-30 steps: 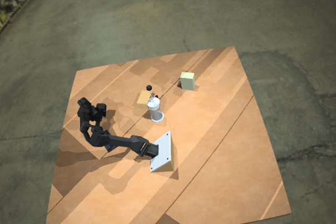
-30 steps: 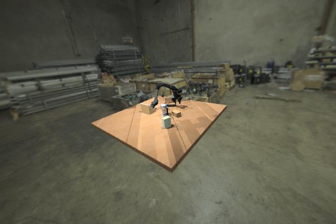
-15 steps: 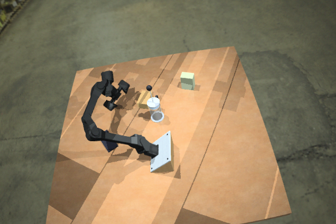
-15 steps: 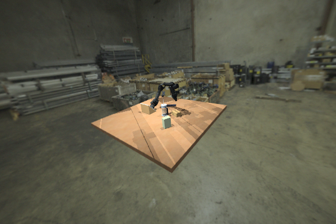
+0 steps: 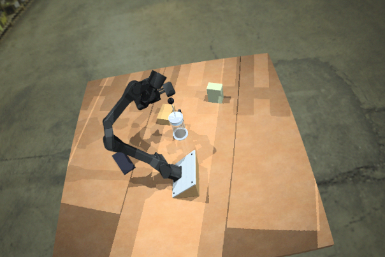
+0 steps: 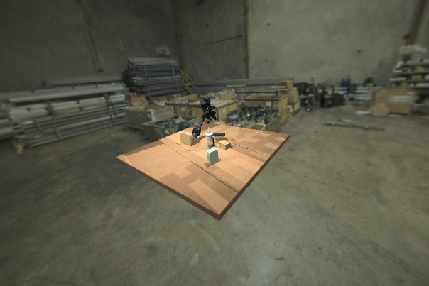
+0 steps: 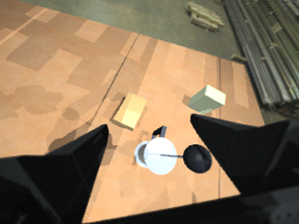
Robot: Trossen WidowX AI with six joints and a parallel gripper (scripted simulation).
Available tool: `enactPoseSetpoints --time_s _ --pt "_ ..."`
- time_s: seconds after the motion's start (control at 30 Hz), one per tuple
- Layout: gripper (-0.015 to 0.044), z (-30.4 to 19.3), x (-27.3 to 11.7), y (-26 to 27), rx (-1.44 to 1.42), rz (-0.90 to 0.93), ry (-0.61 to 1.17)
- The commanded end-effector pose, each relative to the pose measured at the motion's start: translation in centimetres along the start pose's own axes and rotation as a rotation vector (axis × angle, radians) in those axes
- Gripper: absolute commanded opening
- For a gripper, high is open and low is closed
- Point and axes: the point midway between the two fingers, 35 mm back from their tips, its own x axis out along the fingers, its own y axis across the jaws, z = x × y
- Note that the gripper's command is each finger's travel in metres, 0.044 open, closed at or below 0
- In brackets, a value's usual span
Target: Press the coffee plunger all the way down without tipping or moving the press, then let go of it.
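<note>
The coffee press (image 5: 180, 127) (image 6: 209, 140) (image 7: 160, 156) stands upright on the table, with a white lid (image 5: 176, 117) and a black handle on its far side. Its plunger rod stands high above the lid, topped by a round black knob (image 5: 171, 101) (image 6: 208, 122) (image 7: 197, 158). My gripper (image 5: 158, 98) (image 7: 149, 122) is open and empty, up near the knob's height. In the wrist view the knob lies low and right of the middle between the fingertips, close to the right finger. Nothing shows the fingers touching it.
A yellow block (image 5: 164, 113) (image 6: 225, 145) (image 7: 131, 111) lies close beside the press. A pale green block (image 5: 215, 92) (image 6: 212, 155) (image 7: 207, 100) stands farther off. A dark blue block (image 5: 123, 162) lies under the arm. The arm's wedge-shaped base (image 5: 188, 175) (image 6: 186, 138) stands on the table.
</note>
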Motion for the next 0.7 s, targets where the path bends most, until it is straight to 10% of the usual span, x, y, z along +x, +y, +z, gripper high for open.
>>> enactPoseSetpoints --time_s 0.0,0.17,0.67 --pt "0.044 -1.0 -4.9 -3.4 0.179 -0.038 -0.157" --pt "0.044 -2.4 -9.2 -5.6 0.328 -0.068 -0.304" --pt "0.044 -6.2 -4.6 -4.3 0.328 -0.069 -0.304"
